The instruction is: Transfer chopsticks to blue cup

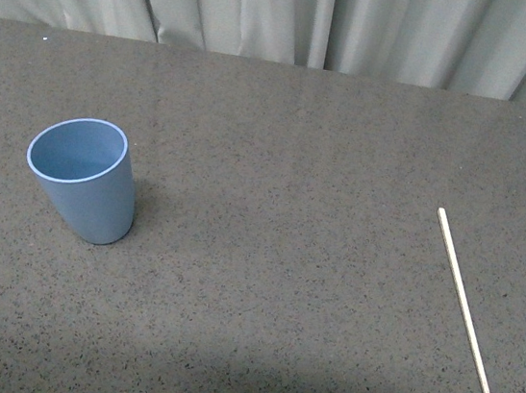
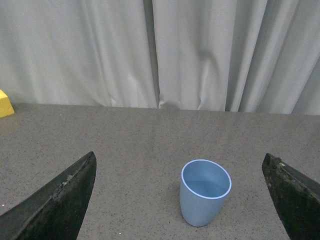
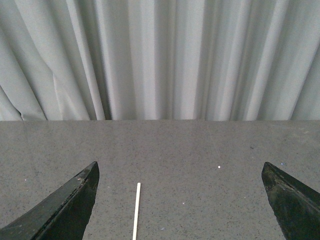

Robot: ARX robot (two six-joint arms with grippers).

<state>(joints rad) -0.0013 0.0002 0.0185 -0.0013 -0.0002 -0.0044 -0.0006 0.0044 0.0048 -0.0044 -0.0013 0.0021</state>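
Observation:
The blue cup (image 1: 84, 179) stands upright and empty on the dark speckled table at the left in the front view. The chopstick (image 1: 466, 311), one thin pale stick, lies flat on the table at the right, running from far to near. Neither arm shows in the front view. In the left wrist view my left gripper (image 2: 180, 197) is open and empty, with the cup (image 2: 204, 192) standing ahead between its black fingers (image 2: 55, 202). In the right wrist view my right gripper (image 3: 180, 200) is open and empty, and the far end of the chopstick (image 3: 135, 212) lies between its fingers, nearer one side.
A grey curtain (image 1: 287, 11) hangs behind the table's far edge. A yellow object (image 2: 5, 103) sits at the table's far edge in the left wrist view. The dark table (image 1: 281, 209) stretches between the cup and the chopstick.

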